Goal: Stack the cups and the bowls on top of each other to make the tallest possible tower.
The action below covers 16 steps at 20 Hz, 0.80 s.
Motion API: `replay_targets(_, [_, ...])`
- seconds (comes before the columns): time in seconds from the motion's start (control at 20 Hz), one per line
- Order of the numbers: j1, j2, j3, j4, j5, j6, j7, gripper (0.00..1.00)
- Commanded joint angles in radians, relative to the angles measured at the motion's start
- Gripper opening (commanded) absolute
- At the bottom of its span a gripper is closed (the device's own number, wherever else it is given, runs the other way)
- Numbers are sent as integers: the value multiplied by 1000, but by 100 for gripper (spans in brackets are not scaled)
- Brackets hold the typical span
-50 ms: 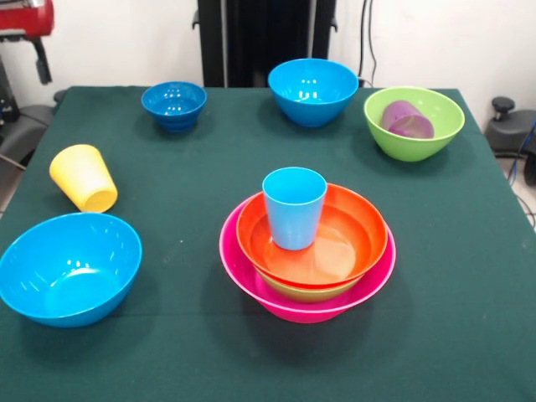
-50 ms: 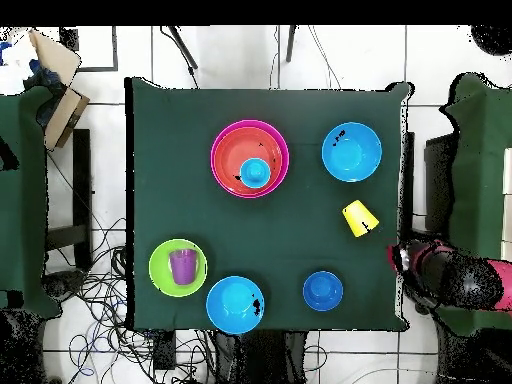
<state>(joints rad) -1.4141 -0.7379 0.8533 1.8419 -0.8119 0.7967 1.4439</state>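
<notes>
Glossy red arm [image 1: 23,17], black joint casing

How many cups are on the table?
3. The light blue cup stands upright in the orange bowl on the stack. The yellow cup lies on its side on the cloth. The purple cup lies inside the lime-green bowl.

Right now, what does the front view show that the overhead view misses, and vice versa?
Only the front view shows the yellowish bowl sandwiched between the orange bowl and the pink bowl. Only the overhead view shows a cardboard box. Both show the light blue cup standing in the orange bowl, the purple cup inside the green bowl, and the yellow cup.
</notes>
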Motion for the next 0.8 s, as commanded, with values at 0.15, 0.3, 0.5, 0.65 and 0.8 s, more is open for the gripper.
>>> replay_targets(0.15, [-86, -52, 62, 188, -49, -16, -328, 100])
replay_targets(0.3, [-124, -63, 76, 224, -63, -27, -324, 100])
replay_targets(0.5, [-157, -60, 80, 251, -91, -40, -316, 100])
replay_targets(0.65, [-139, -42, 75, 250, -113, -50, -283, 100])
replay_targets(0.8, [-130, -31, 71, 252, -128, -54, -263, 100])
